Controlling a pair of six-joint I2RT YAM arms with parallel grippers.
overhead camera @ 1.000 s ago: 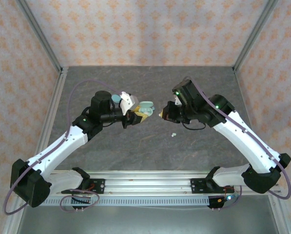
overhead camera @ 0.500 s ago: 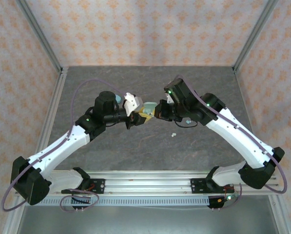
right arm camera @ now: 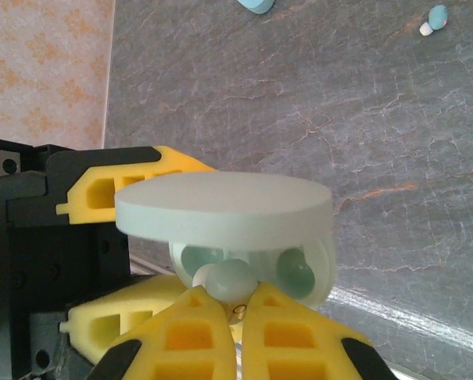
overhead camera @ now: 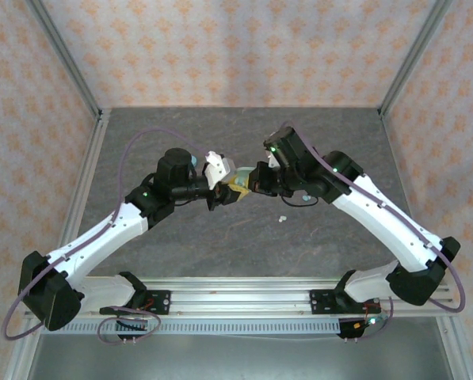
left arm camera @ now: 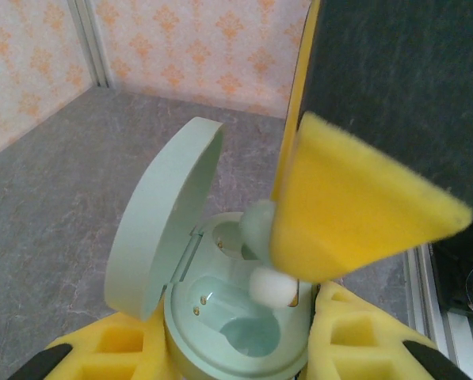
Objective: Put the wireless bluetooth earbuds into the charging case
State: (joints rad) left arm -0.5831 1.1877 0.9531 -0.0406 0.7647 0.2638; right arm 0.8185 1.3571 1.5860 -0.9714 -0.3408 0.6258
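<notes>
Misalignment is the chief risk at this point. The mint charging case is held off the surface in the left claw, whose jaws are closed on the case's lower body, and the lid stands open. A pale mint-white earbud is pinched in the right claw, whose jaws are closed tight on it. The bud is held against the open top of the case by a socket; whether it is seated cannot be told.

If the bud is pushed in tilted or off the socket's centre, it may be jammed on the rim, or squeezed out of the yellow pads and dropped. Because the case is gripped only by its sides in mid-air, it could be twisted in the grip by a hard push, or the lid could be knocked shut. On release, a bud not fully seated could be dragged out by the foam. A teal-blue earbud lies on the surface, well apart.
</notes>
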